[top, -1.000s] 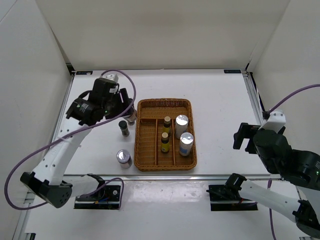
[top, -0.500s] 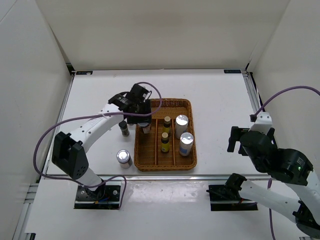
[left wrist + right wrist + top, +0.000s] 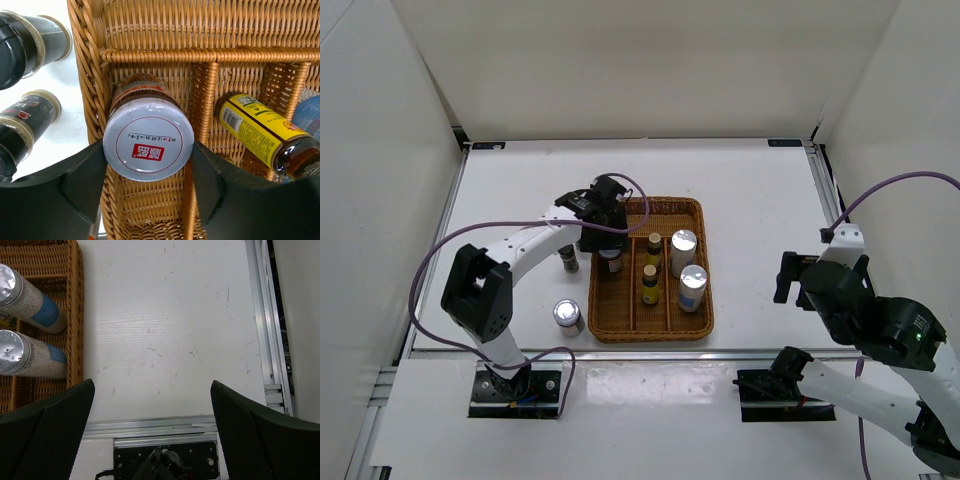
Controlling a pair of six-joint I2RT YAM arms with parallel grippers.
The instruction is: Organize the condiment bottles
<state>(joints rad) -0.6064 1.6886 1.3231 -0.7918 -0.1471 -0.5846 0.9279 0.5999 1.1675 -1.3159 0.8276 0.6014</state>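
My left gripper [image 3: 609,243] is shut on a silver-lidded, red-labelled jar [image 3: 142,95] and holds it upright in the left compartment of the wicker basket [image 3: 698,215]. In the left wrist view its fingers [image 3: 75,190] press both sides of the lid. Two amber yellow-labelled bottles [image 3: 653,244] [image 3: 649,285] stand in the middle compartment. Two silvery cylinders [image 3: 683,250] [image 3: 693,287] stand in the right one. A second silver-lidded jar [image 3: 567,316] and a dark black-capped jar [image 3: 567,257] stand on the table left of the basket. The left wrist view shows two dark jars [image 3: 35,37] [image 3: 27,117] there. My right gripper [image 3: 152,390] is open and empty.
The right gripper [image 3: 794,276] hovers over bare white table to the right of the basket, near the front rail [image 3: 165,427]. White walls close in the table at the back and sides. The left arm reaches across the table's left half.
My left gripper carried the silver-lidded jar from the table left of the basket into the left compartment and lowered it. The right arm shifted slightly a second ago, then stayed still.
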